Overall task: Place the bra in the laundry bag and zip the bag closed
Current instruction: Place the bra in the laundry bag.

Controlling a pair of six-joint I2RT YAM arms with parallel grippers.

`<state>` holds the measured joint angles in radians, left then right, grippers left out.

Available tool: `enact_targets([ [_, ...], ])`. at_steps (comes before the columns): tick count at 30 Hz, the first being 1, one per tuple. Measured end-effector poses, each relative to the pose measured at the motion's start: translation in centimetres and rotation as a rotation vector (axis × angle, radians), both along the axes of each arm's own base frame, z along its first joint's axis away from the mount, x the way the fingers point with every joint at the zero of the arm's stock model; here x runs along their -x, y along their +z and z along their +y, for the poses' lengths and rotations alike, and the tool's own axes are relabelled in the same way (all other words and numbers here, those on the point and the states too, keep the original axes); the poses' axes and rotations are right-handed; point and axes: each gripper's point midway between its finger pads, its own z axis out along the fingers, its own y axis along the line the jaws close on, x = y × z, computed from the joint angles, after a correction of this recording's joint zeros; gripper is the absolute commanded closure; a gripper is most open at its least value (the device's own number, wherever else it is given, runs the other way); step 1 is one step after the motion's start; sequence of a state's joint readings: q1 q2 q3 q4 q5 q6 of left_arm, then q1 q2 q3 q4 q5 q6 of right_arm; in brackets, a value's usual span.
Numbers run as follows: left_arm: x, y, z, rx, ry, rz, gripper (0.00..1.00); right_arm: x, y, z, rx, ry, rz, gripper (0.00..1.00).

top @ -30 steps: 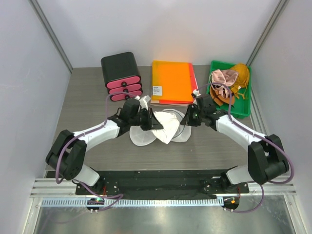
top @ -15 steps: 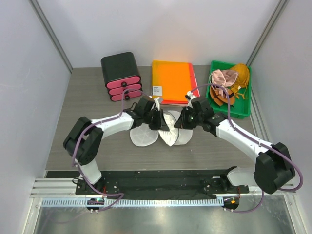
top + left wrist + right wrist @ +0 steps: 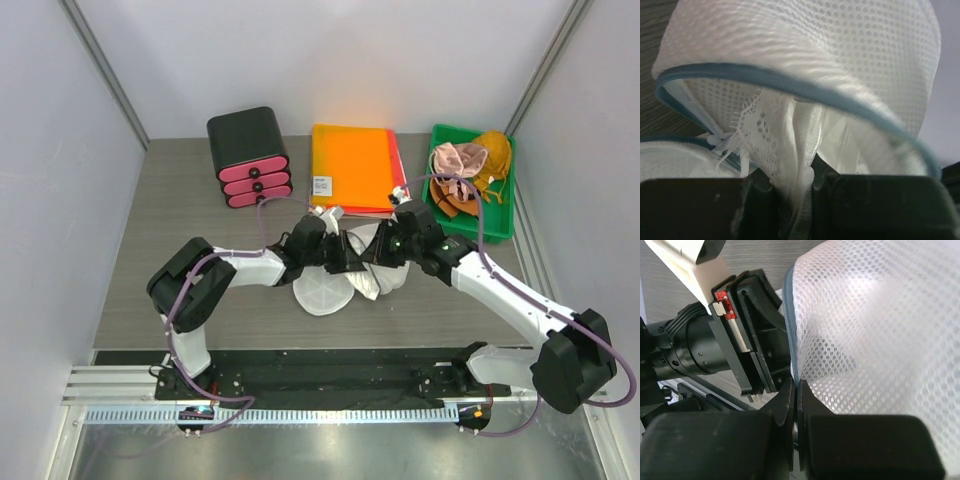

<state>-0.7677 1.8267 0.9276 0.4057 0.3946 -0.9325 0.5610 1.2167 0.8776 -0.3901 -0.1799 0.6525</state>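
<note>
Risk is judged greatest at the left gripper (image 3: pixel 804 186), whose jaws are clamped on a fold of white lace and strap belonging to the bra (image 3: pixel 765 135). The garment is seen partly inside the laundry bag (image 3: pixel 810 45), which sits mid-table between the two arms. It lies under the raised mesh half, and lace is trailing across the blue-grey zipper rim (image 3: pixel 755 77) at the mouth. Lace left over that rim would likely be snagged once zipping is attempted. Fabric released too near the mouth may also spill back out.

Further right, the right gripper (image 3: pixel 796 401) is pinched fully together on the thin edge of the lifted half. A slip of this narrow hold would drop the dome onto the left fingers. The two tools stand very close across the opening, so contact between them is possible if either is advanced carelessly.

Bare table (image 3: pixel 170 215) is noted on the left, out to the side wall. The black drawer unit (image 3: pixel 250 155) stands well apart behind. The orange folder (image 3: pixel 352 165) lies just behind both grippers, limiting movement away from the bases. The green tray (image 3: pixel 498 232) of garments sits near the right arm. Open surface is available between bag and bases.
</note>
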Motion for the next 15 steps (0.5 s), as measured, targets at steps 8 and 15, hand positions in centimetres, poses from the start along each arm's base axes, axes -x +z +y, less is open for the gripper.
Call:
enact_targets([
  [8, 2.1, 0.6, 2.7, 0.046, 0.045, -0.032, 1.0, 1.2, 0.0, -1.1, 0.03, -0.015, 0.029, 0.98],
  [15, 2.9, 2.6, 2.7, 0.136, 0.032, -0.113, 1.0, 2.2, 0.6, -1.4, 0.023, -0.006, 0.034, 0.95],
])
